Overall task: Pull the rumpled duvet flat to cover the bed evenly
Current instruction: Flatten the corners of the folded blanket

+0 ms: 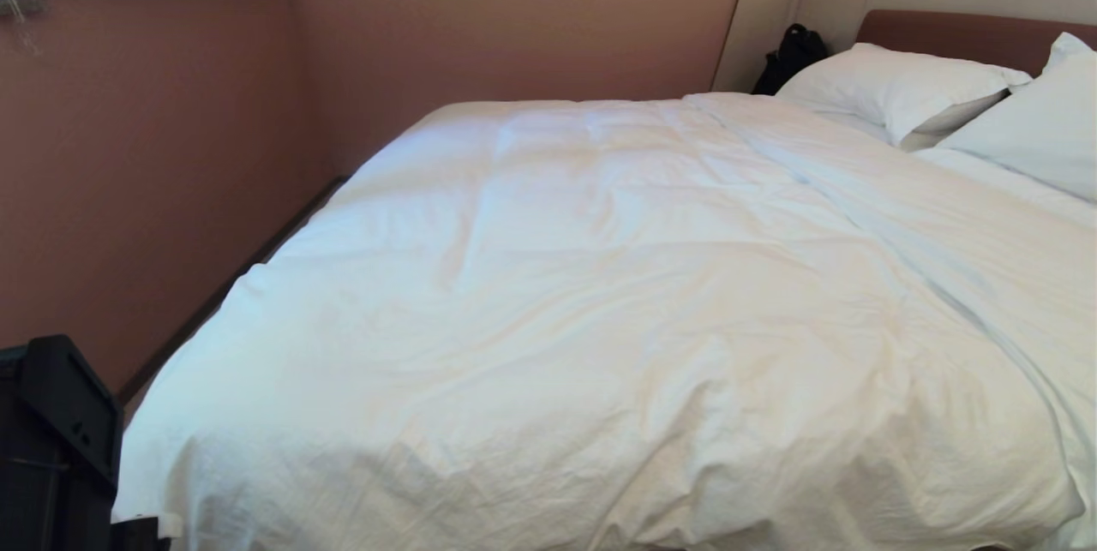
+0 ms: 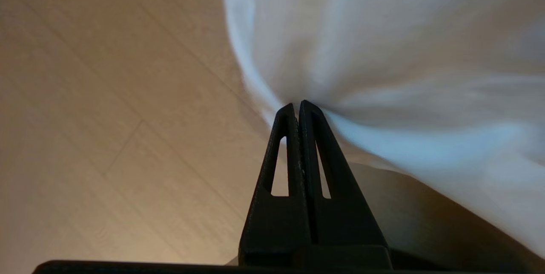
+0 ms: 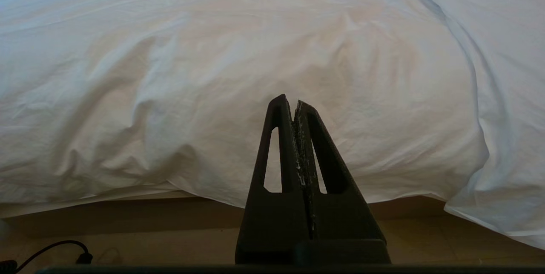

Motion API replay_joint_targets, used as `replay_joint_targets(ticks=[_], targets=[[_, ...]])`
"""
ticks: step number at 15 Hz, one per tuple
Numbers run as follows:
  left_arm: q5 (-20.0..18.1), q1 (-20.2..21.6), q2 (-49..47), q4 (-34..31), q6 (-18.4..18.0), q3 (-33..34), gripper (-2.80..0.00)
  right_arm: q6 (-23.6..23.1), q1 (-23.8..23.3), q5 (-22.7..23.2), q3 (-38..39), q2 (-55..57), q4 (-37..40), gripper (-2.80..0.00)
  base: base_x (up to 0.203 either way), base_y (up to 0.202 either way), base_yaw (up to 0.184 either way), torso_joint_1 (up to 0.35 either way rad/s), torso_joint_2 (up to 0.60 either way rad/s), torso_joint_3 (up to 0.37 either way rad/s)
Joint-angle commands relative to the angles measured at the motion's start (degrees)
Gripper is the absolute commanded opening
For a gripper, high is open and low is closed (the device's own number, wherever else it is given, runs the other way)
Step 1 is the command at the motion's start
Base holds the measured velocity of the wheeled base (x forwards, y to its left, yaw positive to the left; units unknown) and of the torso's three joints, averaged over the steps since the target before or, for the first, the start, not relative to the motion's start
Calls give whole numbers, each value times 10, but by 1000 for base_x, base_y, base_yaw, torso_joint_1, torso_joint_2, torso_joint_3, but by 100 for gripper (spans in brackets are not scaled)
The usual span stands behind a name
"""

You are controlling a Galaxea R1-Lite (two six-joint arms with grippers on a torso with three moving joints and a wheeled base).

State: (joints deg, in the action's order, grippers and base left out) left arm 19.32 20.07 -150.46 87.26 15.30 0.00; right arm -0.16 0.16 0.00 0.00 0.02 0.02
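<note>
White duvet point(image 1: 600, 311) spread over bed point(image 1: 968, 32), draping past its foot. Left gripper point(image 2: 296, 104) clamped on duvet edge above wood floor point(image 2: 106, 116). Right gripper point(image 3: 294, 102) closed, empty, facing duvet.

A bedroom, most likely a hotel room: a wide bed point(image 1: 360, 182) under a plain white duvet point(image 1: 600, 320), two white pillows point(image 1: 900, 88) against a brown padded headboard point(image 1: 960, 32) in a beige surround lit from above (a soft glowing strip), dusky pink walls point(image 1: 154, 174), pale wood-look floor point(image 2: 106, 129).
</note>
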Motion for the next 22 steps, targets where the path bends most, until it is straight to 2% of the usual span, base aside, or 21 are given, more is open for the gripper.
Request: replay_joint_targets(ticks=[1,5,9,12,14,18,19,22], targets=[[13,-4,-25,3,0,0,-280,0,0,0,0,0,0,-280,0,0,0,0,0,0],[44,-5,-26,-30,1,0,-280,0,0,0,0,0,0,-280,0,0,0,0,0,0],[46,-5,-27,-40,-7,0,-280,-1,0,1,0,0,0,-280,0,0,0,0,0,0],[70,-5,-36,-58,-21,0,-280,-1,0,0,0,0,0,-280,0,0,0,0,0,0],[73,-5,-33,-78,-26,0,-280,-1,0,1,0,0,0,-280,0,0,0,0,0,0],[68,-3,-32,-46,7,0,-280,-1,0,0,0,0,0,-280,0,0,0,0,0,0],[67,4,-28,-3,16,0,-280,0,0,0,0,0,0,-280,0,0,0,0,0,0],[63,24,55,23,21,0,-280,-1,0,0,0,0,0,-280,0,0,0,0,0,0]])
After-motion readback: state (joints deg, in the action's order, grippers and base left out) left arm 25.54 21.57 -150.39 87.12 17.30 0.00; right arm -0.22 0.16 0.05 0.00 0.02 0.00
